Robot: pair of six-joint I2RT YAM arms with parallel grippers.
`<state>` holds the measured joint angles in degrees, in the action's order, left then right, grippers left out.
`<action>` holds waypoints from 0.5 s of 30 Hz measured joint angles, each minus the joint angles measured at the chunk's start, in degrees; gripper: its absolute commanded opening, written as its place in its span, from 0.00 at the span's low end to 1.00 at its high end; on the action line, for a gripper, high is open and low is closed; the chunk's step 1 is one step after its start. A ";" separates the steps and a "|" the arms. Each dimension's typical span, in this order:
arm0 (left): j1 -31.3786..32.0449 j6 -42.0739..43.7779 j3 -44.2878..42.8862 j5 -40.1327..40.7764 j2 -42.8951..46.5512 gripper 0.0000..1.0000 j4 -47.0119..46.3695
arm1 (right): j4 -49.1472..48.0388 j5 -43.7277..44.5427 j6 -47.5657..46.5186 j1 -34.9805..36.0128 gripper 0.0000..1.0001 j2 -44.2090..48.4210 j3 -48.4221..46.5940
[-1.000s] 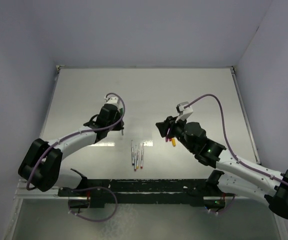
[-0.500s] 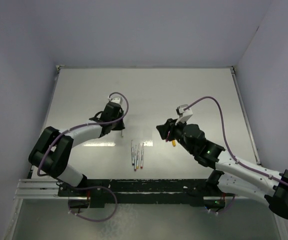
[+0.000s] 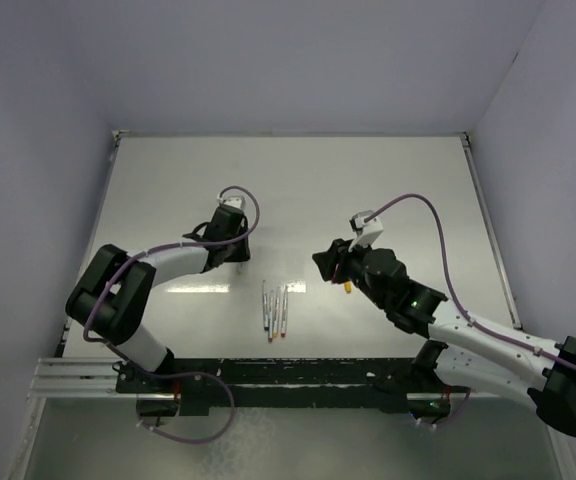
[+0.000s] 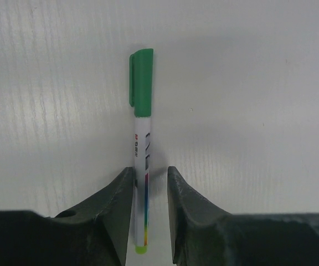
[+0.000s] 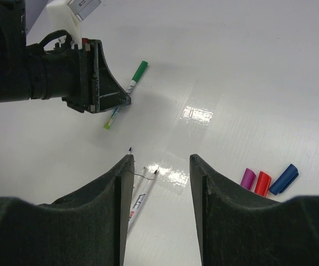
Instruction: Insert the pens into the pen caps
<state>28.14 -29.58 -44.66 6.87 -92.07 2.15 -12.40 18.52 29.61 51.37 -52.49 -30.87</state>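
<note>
A white pen [image 4: 142, 160] with a green cap [image 4: 142, 83] fitted on it lies flat on the table. My left gripper [image 4: 150, 177] stands over its rear end, jaws slightly open. The pen touches the left finger and a gap shows at the right finger. In the top view this gripper [image 3: 240, 257] is left of centre. My right gripper [image 5: 159, 163] is open and empty, above the table [image 5: 231, 66]. Several uncapped pens [image 3: 276, 310] lie side by side near the front middle. Magenta [image 5: 248, 178], red [image 5: 262, 183] and blue [image 5: 284, 178] caps lie together. An orange-yellow cap [image 3: 348, 288] peeks out beside the right gripper [image 3: 325, 262].
The white table [image 3: 368, 180] is walled at the back and both sides. The black rail [image 3: 268, 375] with the arm bases runs along the near edge. Purple cables loop off both wrists.
The left forearm has swung in and its gripper has settled low over the capped pen. The right gripper has shifted slightly down and left.
</note>
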 measured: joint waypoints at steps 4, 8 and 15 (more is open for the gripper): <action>0.00 -0.02 -0.13 0.35 0.00 0.40 0.09 | 0.02 0.00 0.00 0.00 0.46 -0.02 0.20; 0.00 0.02 -0.17 1.44 0.94 0.42 0.94 | -0.02 -0.07 0.00 0.00 0.46 -0.02 0.44; -0.02 0.04 -0.24 3.80 9.70 0.44 5.22 | -0.37 -0.15 0.07 0.00 0.46 0.00 1.27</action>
<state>28.12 -29.54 -44.91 10.68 -82.37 7.38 -12.78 18.37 29.67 51.37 -52.49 -29.61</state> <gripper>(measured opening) 0.436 0.462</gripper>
